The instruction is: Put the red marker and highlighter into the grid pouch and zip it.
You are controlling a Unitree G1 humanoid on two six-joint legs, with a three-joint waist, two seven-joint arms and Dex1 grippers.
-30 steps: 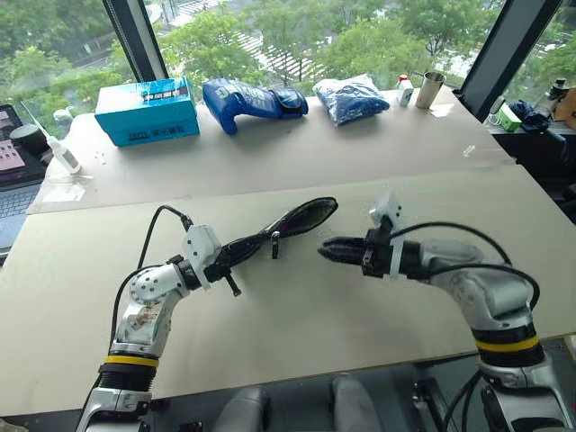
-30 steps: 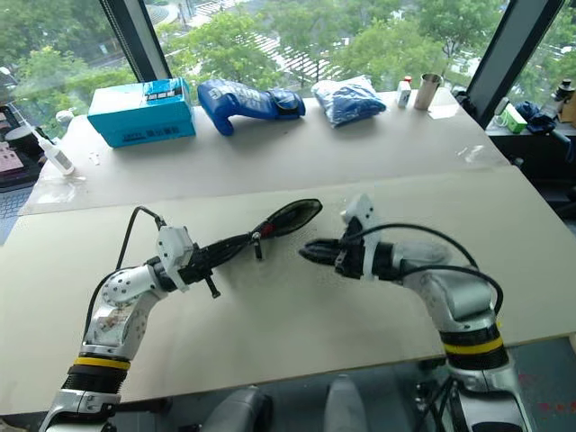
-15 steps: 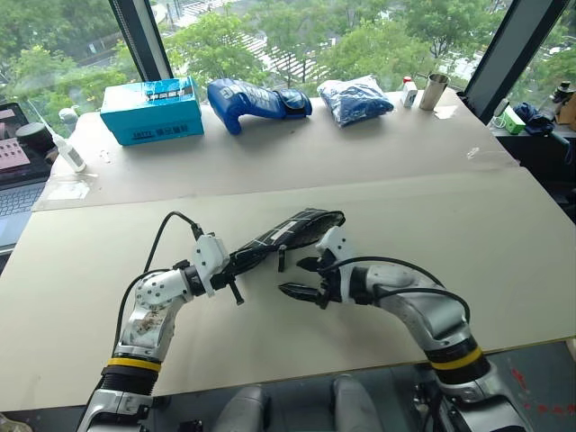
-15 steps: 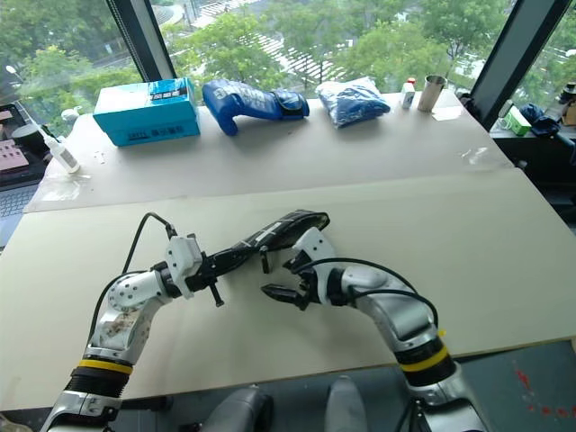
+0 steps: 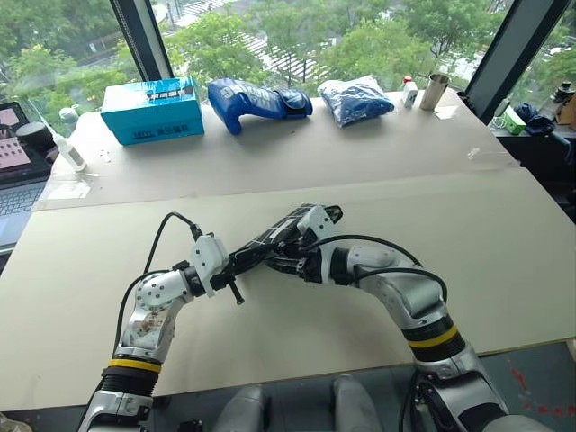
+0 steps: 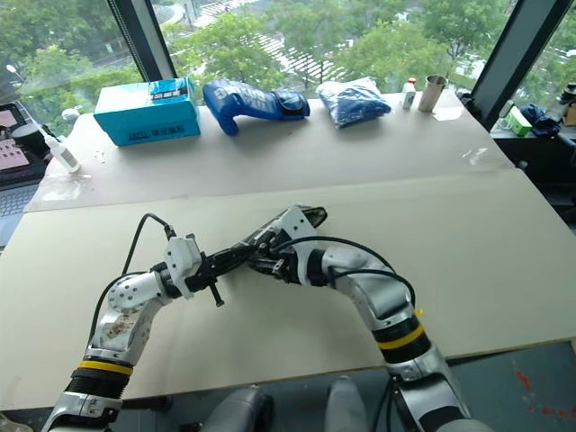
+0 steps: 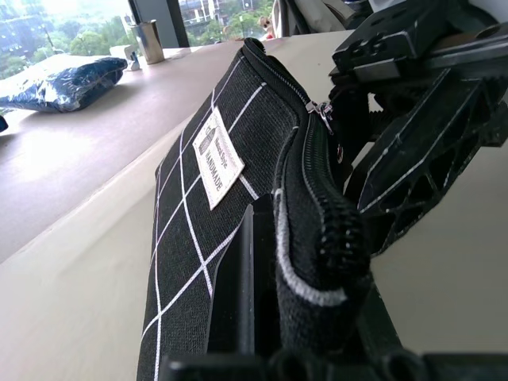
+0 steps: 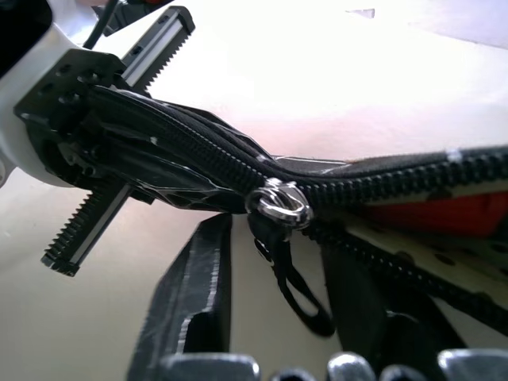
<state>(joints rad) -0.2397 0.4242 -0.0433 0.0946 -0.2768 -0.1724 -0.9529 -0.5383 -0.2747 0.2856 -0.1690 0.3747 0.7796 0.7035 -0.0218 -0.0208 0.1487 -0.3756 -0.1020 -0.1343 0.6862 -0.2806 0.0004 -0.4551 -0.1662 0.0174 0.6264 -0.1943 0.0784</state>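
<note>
The grid pouch (image 5: pixel 292 227) is black with white lines and is held up off the table, slanting up and away. My left gripper (image 5: pixel 245 262) is shut on its near end (image 7: pixel 302 262). The zipper is partly open, with the metal pull (image 8: pixel 276 202) close to the left gripper. A red thing (image 8: pixel 444 213), likely the red marker, shows inside the gap. The highlighter is hidden. My right gripper (image 8: pixel 278 238) reaches in from the right and is open, one finger on each side of the black pull strap (image 8: pixel 295 290).
Along the back of the table stand a teal box (image 5: pixel 151 108), a blue glove (image 5: pixel 256 97), a blue bag (image 5: pixel 357 97) and a metal cup (image 5: pixel 435 90). A laptop (image 5: pixel 11 180) and a white bottle (image 5: pixel 68 153) sit at the far left.
My right gripper has swung left from beside the pouch's far end, opened wide on the way, and now stands narrower around the zipper pull. The left gripper and pouch have stayed in place.
</note>
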